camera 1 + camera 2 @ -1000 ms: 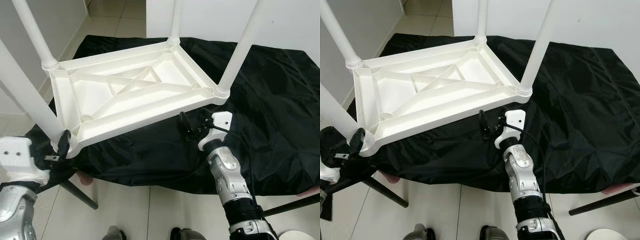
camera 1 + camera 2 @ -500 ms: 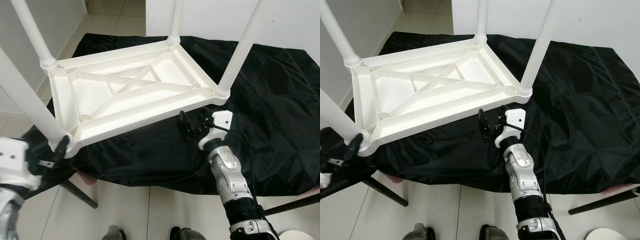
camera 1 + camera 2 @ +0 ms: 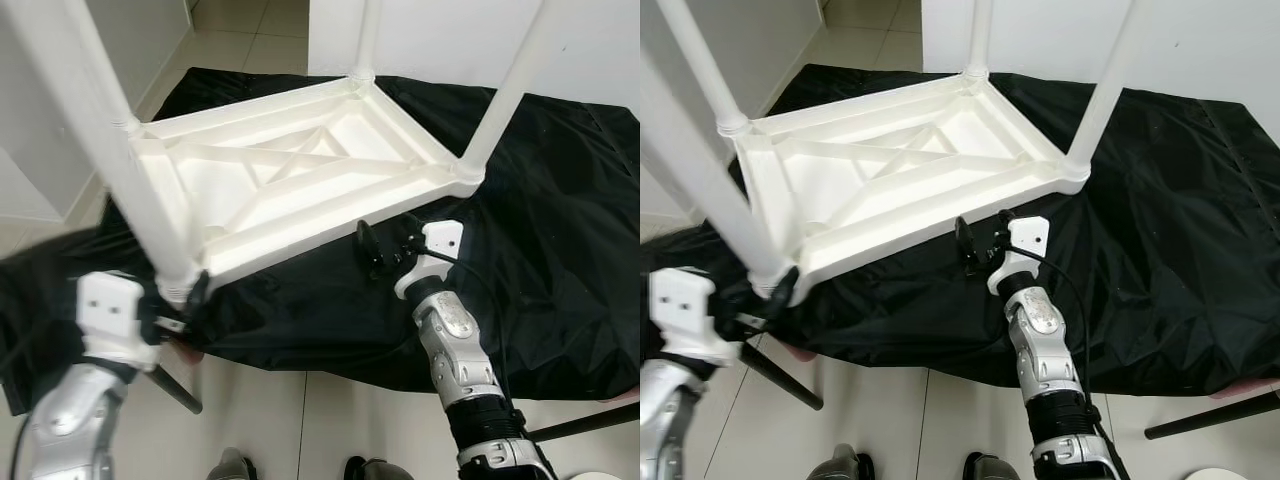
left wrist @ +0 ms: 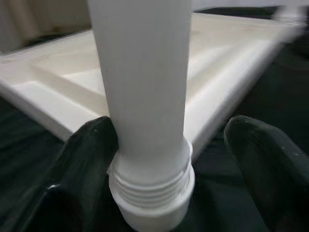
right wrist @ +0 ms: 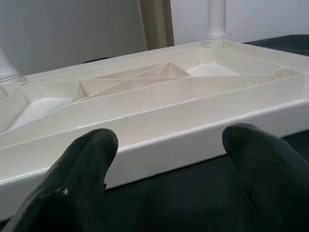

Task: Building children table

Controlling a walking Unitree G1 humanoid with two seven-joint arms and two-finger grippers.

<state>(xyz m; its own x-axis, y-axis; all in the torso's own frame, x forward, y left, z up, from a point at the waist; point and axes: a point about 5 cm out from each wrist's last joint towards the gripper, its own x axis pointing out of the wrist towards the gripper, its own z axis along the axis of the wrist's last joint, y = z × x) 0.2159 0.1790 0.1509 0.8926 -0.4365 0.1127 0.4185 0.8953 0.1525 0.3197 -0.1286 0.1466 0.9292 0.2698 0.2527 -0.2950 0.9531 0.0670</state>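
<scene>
White plastic table top [image 3: 300, 180] lies upside down on a black cloth [image 3: 560, 240], ribbed underside up, four white legs standing up from its corners. The top sits a little to the robot's left of the cloth's middle, its near-left corner just inside the cloth's front edge. Left gripper [image 3: 182, 305] is at that near-left corner, its fingers [image 4: 84, 159] spread either side of the base of the near-left leg [image 4: 145, 96], where the threaded collar meets the corner socket; one finger looks to touch the collar, the other stands clear, so not clamped. Right gripper [image 3: 383, 250] is over the cloth just in front of the top's near long edge, toward the near-right leg [image 3: 505, 95], fingers [image 5: 82, 174] spread apart and holding nothing, pointed at the edge rail. Tiled floor [image 3: 250, 420] in front of the cloth.
</scene>
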